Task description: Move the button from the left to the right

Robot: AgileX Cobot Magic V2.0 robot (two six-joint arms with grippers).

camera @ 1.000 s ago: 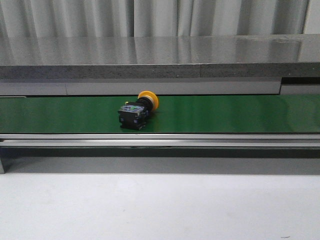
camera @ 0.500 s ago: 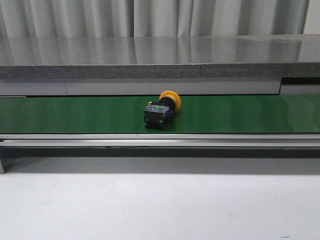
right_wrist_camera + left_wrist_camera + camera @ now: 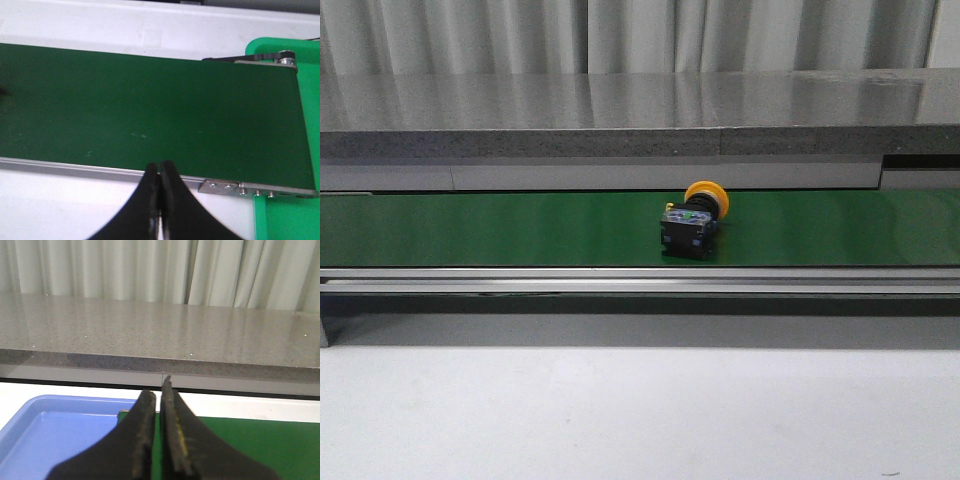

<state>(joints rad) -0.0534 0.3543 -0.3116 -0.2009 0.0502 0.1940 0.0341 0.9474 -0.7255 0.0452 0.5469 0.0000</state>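
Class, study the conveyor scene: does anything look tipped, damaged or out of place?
Only one thing: the button lies on its side on the green belt, yellow cap toward the back, black block toward the camera. No visible damage or spill.

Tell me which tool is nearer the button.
Probably right; neither wrist view shows more than a sliver of the button. It lies right of centre on the belt. The left tool, shut, is at the belt's left end by the blue tray; the right tool, shut, at its right end.
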